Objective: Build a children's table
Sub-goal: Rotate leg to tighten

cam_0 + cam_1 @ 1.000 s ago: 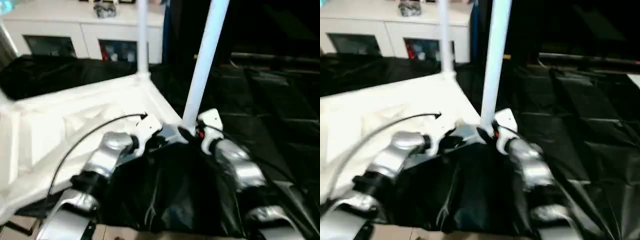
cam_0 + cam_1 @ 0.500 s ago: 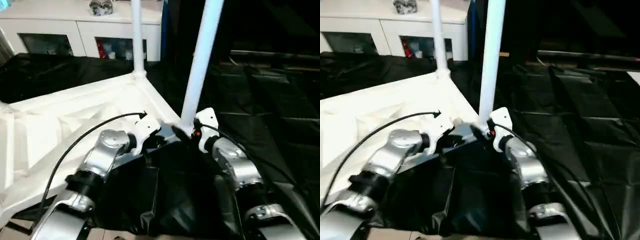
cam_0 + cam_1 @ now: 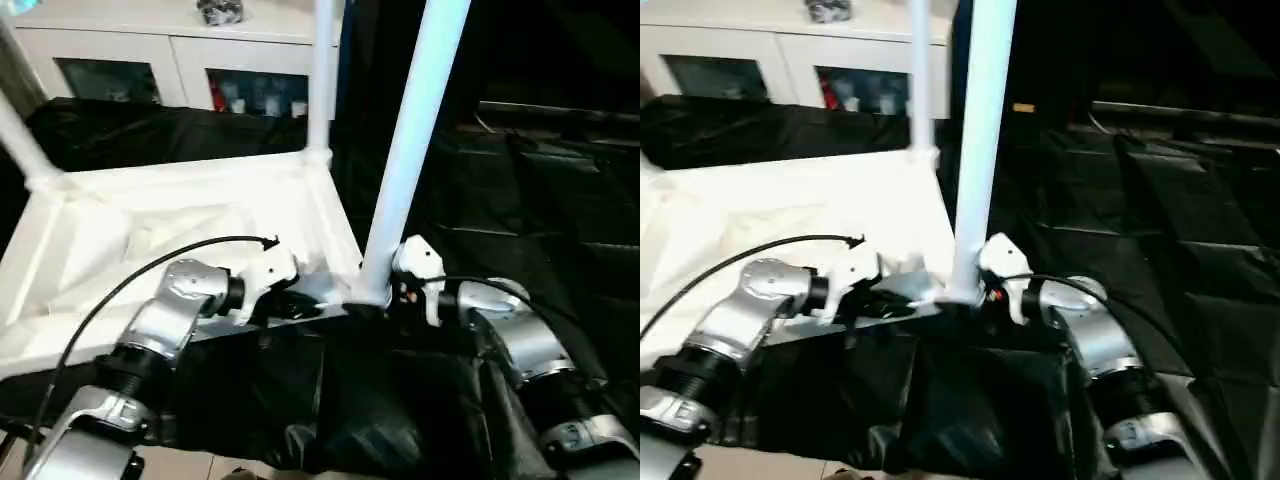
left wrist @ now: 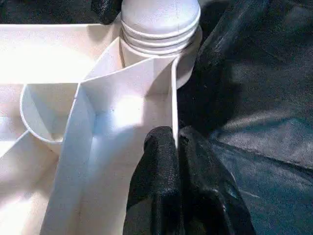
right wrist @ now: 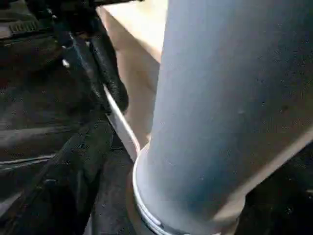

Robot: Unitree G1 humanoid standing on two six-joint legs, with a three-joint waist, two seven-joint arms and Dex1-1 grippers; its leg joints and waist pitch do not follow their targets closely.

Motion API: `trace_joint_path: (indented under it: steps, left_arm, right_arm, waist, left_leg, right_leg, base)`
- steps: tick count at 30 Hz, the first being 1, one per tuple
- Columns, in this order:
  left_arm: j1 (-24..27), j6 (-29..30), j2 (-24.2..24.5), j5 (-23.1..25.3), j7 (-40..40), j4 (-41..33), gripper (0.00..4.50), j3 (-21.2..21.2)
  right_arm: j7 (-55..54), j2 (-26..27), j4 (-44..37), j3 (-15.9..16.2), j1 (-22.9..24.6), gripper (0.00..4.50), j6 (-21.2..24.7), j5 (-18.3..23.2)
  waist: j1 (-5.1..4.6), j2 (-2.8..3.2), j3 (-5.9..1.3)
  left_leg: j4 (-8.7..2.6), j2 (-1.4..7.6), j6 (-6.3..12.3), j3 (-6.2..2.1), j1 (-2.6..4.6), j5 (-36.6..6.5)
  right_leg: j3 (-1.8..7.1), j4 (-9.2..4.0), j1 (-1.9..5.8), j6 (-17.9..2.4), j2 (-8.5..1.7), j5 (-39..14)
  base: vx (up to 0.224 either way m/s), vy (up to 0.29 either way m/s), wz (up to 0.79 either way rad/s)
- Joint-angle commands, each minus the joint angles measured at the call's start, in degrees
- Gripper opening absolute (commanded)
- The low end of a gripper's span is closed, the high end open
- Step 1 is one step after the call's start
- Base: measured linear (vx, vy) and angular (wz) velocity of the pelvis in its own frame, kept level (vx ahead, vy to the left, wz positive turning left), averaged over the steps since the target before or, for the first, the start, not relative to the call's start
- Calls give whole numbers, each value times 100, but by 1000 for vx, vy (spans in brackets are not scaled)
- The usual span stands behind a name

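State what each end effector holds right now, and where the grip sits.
The left end effector pinches the tabletop by its thin rim wall beside the corner socket. The right end effector is beside the near leg; no grip is visible.

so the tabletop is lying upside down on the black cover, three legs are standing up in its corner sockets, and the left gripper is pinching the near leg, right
Not quite. The left gripper is pinching the tabletop's thin edge wall beside the corner socket, not the near leg; the left wrist view shows the black fingers closed on that wall. The rest holds: the tabletop lies underside up on the black cover with three legs standing in it.
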Motion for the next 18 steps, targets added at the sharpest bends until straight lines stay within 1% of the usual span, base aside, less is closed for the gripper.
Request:
trace_joint_path:
  steps: [1, 2, 3, 4, 5, 6, 7, 8, 9, 11, 13, 15, 16, 18]
  left_arm:
    - [-33, -101, -40, -106, -171, -224, 0, -107]
    - [-7, -101, -2, -142, -267, -258, 0, -133]
    - [3, -105, 7, -152, -284, -270, 0, -137]
    - [11, -112, 14, -156, -306, -268, 0, -138]
    - [15, -116, 18, -157, -318, -263, 0, -138]
    - [18, -116, 25, -157, -337, -254, 0, -142]
    - [17, -124, 28, -152, -341, -234, 0, -143]
    - [22, -124, 36, -157, -340, -229, 0, -146]
    - [29, -128, 39, -158, -333, -227, 0, -151]
    - [40, -122, 38, -160, -305, -236, 0, -145]
    - [48, -121, 37, -162, -301, -243, 0, -145]
    - [66, -117, 44, -177, -308, -254, 0, -150]
    - [68, -118, 46, -179, -310, -254, 0, -152]
    - [91, -119, -18, -187, -167, -227, 0, -114]
  right_arm:
    - [169, -19, -177, 105, 43, 377, 49, 88]
    - [282, -52, -252, 143, 66, 359, 75, 94]
    - [312, -65, -277, 158, 78, 343, 82, 89]
    - [363, -79, -304, 178, 92, 334, 99, 95]
    - [397, -88, -320, 191, 100, 334, 111, 102]
    - [418, -91, -328, 205, 107, 330, 105, 102]
    - [435, -93, -329, 221, 110, 317, 104, 99]
    - [444, -101, -329, 242, 116, 304, 97, 100]
    - [457, -109, -330, 257, 124, 295, 92, 100]
    - [472, -120, -325, 280, 130, 284, 80, 82]
    - [466, -111, -320, 291, 136, 268, 77, 65]
    - [445, -84, -352, 307, 168, 265, 97, 42]
    - [442, -81, -359, 309, 173, 263, 102, 41]
    - [272, 24, -493, 332, 340, 262, 186, 38]
  waist:
    - [-2, -3, -357]
    - [-4, -30, -366]
    - [6, -22, -371]
    - [2, -44, -375]
    - [17, -33, -384]
    - [18, -40, -386]
    - [22, -34, -388]
    - [19, -44, -379]
    - [21, -43, -376]
    - [28, -30, -363]
    - [20, -32, -361]
    - [18, -22, -368]
    - [19, -28, -373]
    - [12, -34, -376]
  left_leg:
    - [-414, 259, 179, -108, 112, -1267]
    - [-402, 254, 210, -102, 101, -1170]
    - [-398, 258, 228, -104, 101, -1122]
    - [-386, 253, 286, -96, 87, -1005]
    - [-374, 252, 336, -96, 87, -892]
    - [-370, 252, 358, -94, 85, -856]
    - [-363, 251, 398, -89, 93, -824]
    - [-365, 250, 406, -88, 86, -857]
    - [-367, 250, 397, -90, 83, -882]
    - [-380, 257, 324, -93, 98, -1033]
    - [-387, 254, 273, -98, 94, -1105]
    - [-385, 255, 252, -101, 98, -1086]
    - [-382, 254, 258, -101, 97, -1042]
    - [-374, 252, 302, -97, 89, -956]
  right_leg:
    - [267, -392, 254, -1427, -310, -855]
    - [263, -377, 265, -1442, -303, -736]
    - [264, -363, 270, -1454, -308, -670]
    - [261, -345, 274, -1477, -300, -515]
    - [259, -328, 279, -1507, -307, -379]
    - [258, -321, 278, -1518, -306, -333]
    - [254, -320, 270, -1540, -302, -310]
    - [253, -329, 269, -1541, -304, -380]
    - [253, -335, 273, -1532, -309, -446]
    - [258, -365, 258, -1479, -315, -719]
    - [259, -376, 262, -1435, -314, -843]
    - [260, -373, 262, -1426, -314, -807]
    - [259, -360, 266, -1429, -307, -718]
    - [260, -345, 267, -1444, -303, -577]
  base:
    - [0, 0, 0]
    - [0, 0, 0]
    - [0, 0, 0]
    - [0, 0, 0]
    - [0, 0, 0]
    - [0, 0, 0]
    - [0, 0, 0]
    - [0, 0, 0]
    - [0, 0, 0]
    - [0, 0, 0]
    - [0, 0, 0]
    - [0, 0, 0]
    - [0, 0, 0]
    - [0, 0, 0]
